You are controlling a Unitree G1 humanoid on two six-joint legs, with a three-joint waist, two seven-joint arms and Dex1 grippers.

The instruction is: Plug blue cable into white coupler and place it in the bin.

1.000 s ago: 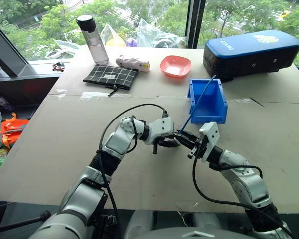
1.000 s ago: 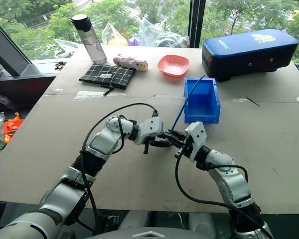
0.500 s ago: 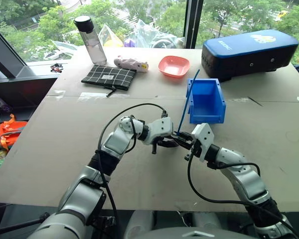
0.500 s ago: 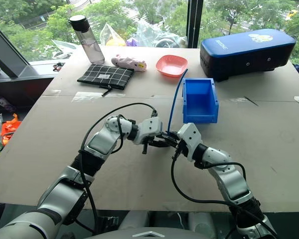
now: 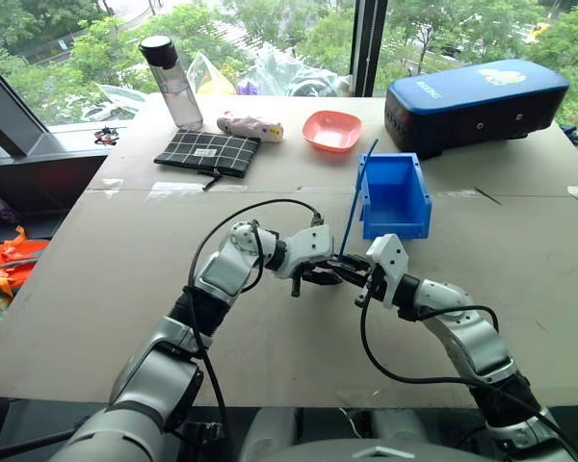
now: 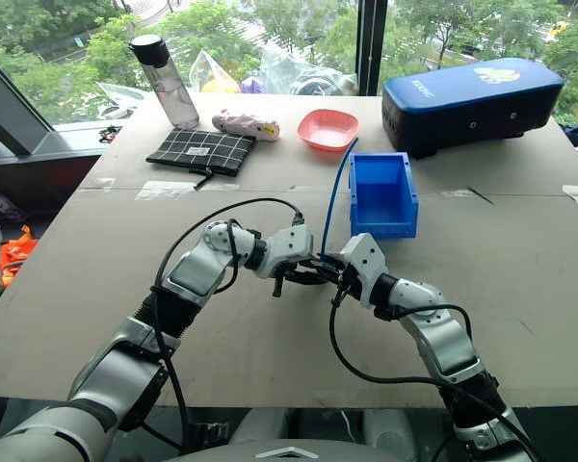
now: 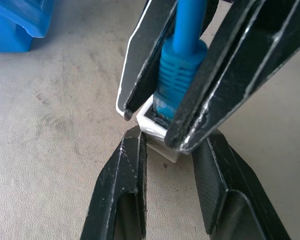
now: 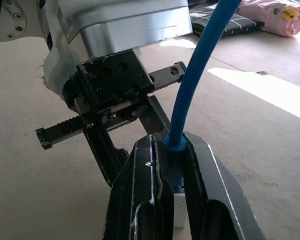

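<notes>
Over the middle of the counter point(image 5: 125, 269) the two grippers meet tip to tip: the right gripper point(image 7: 155, 107) has its fingers clamped on the ribbed boot of the blue cable point(image 7: 182, 60), whose plug sits in the socket of the white coupler point(image 7: 157, 132). The left gripper point(image 7: 167, 150) has its fingers closed on that coupler from either side. The cable rises from the grip toward the bin point(image 5: 395, 197), which stands just beyond the grippers, nearer the counter's far edge.
</notes>
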